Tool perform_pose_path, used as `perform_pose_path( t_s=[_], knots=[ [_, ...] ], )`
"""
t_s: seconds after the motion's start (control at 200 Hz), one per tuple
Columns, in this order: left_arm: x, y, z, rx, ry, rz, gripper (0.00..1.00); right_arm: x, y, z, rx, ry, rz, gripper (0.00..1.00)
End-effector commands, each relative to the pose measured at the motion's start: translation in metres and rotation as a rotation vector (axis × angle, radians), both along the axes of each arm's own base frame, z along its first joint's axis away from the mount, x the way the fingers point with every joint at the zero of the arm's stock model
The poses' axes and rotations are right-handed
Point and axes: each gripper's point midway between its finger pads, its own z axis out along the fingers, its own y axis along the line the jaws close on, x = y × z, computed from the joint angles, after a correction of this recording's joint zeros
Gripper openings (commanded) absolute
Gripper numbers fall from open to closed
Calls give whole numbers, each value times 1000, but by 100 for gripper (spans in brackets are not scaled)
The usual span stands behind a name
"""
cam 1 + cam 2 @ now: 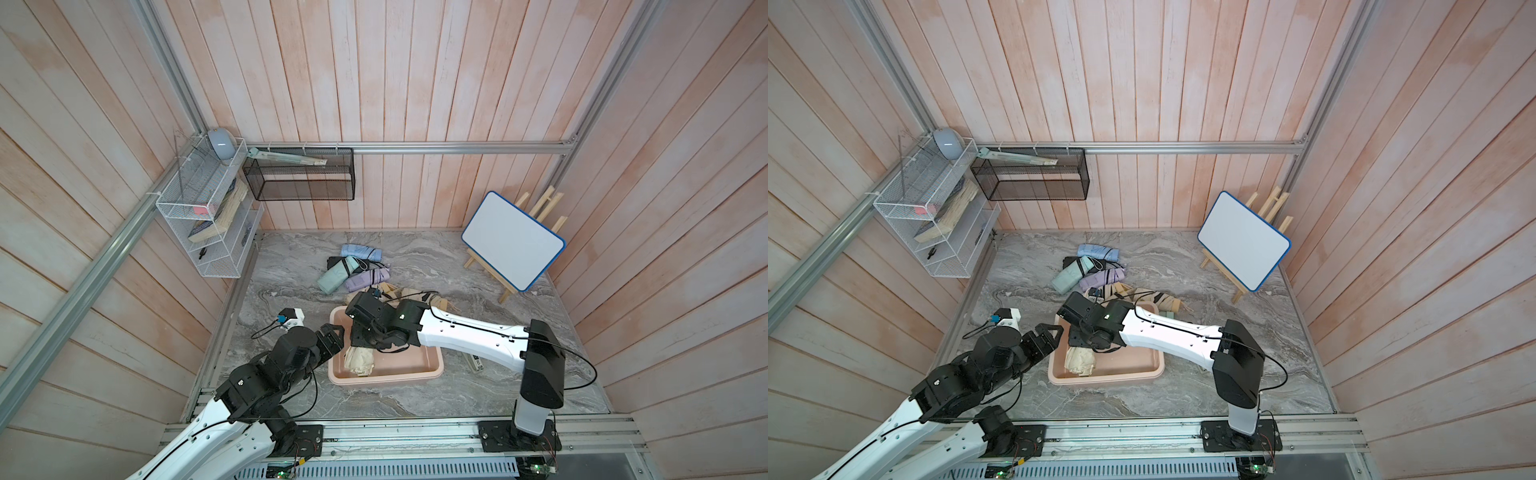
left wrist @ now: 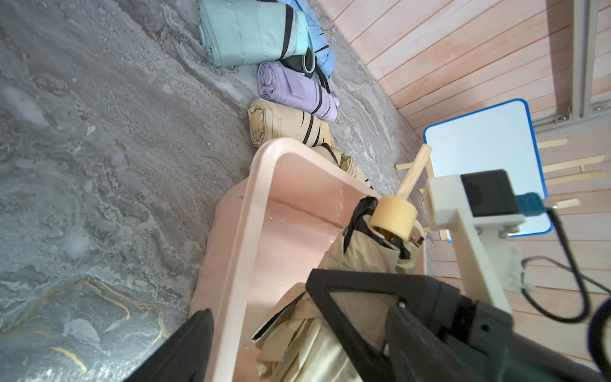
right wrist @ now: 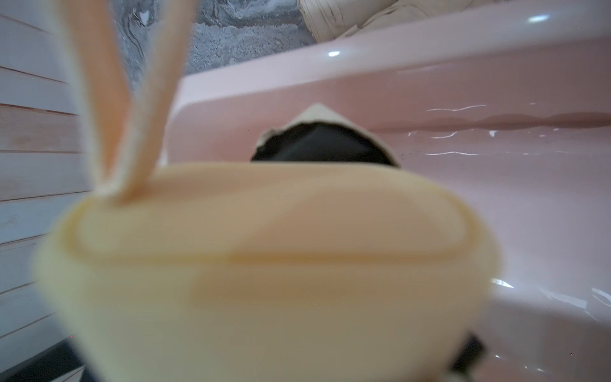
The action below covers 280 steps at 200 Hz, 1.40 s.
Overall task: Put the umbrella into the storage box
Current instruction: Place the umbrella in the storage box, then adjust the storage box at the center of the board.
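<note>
The right pincer [image 1: 360, 341] is clamped on the beige umbrella [image 1: 360, 360] just below its smooth, round cream handle. The crumpled fabric slants down from it into the glossy pink storage box [image 1: 395, 379]. Close beside it the left pincer [image 1: 337, 338] stands with jaws apart at the box's rolled rim. Past the umbrella the box floor lies bare. Beyond both pincers, soft folded umbrellas [image 1: 353, 270] are heaped on the veined grey marble table [image 1: 457, 266].

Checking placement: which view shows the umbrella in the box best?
Left wrist: umbrella in focus, handle to canopy, inside the box. In both top views only its small canopy end shows. Right wrist: blurred handle close-up.
</note>
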Motion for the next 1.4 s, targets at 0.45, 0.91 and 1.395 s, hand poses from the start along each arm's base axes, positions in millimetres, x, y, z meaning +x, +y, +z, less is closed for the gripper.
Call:
perform_pose_path(
  t_s=[0.45,0.91,1.395],
  knots=[
    [-6,1,-40,-89,71,21,73,-27,23,-53,19,86,192,51],
    [-2,-3,-51,-65,47,-8,46,-25,17,-25,117,-4,239,77],
    [5,-7,-56,75,41,-90,20,11,-59,55,150,-215,86,64]
  ],
)
